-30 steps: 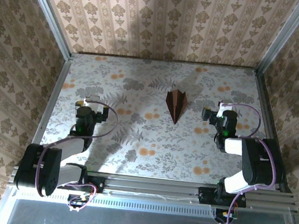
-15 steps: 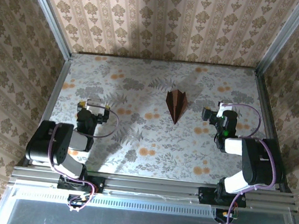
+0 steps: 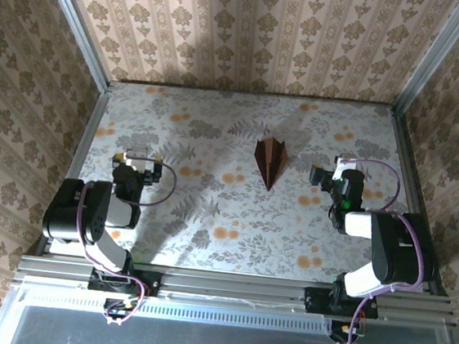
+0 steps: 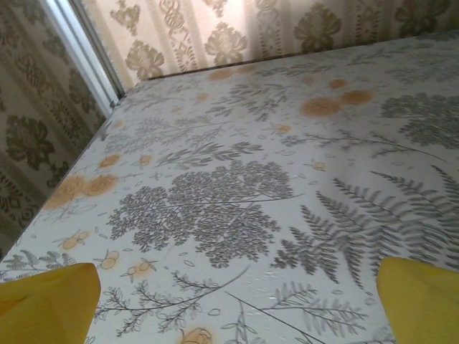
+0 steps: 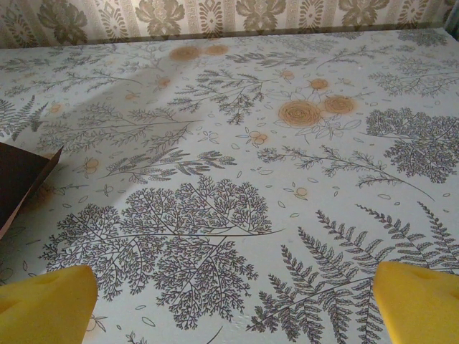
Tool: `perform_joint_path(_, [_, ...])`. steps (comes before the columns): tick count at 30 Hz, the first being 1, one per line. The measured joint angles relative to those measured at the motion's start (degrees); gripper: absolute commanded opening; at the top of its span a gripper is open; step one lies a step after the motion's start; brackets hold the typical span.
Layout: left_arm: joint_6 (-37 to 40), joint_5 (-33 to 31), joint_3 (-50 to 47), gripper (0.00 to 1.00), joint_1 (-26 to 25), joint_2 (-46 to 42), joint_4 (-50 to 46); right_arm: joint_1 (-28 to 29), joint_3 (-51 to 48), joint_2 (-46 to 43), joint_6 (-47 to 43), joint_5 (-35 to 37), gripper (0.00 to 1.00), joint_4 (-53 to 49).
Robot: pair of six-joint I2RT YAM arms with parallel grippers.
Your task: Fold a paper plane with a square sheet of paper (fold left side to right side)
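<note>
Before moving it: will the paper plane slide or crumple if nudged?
Likely light: the paper plane is thin folded paper, so it should skid on the flat table. Folds may stiffen it lengthwise, but its wings would probably bend if pinched.

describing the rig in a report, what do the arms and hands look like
Both are black with pale grey sections and looping purple cables: the left arm and the right arm. The left hand and right hand have yellow pads. A small green light glows on the right arm.

The paper plane [image 3: 271, 162] lies between left hand [image 3: 138, 152] and right hand [image 3: 345, 168].
</note>
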Motion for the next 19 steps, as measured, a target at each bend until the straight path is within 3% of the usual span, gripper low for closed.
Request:
perform_joint_path(5, [-2.54,2.27,6.40,1.00,2.80,-0.39,-8.07,0.11,0.00,0.00,0.00,0.02,1.00,-0.02])
perform_joint_path(19, [-3.41,4.50,6.86,1.00,2.78,-0.66,-12.57,0.11,0.00,0.00,0.00,0.02,1.00,-0.02])
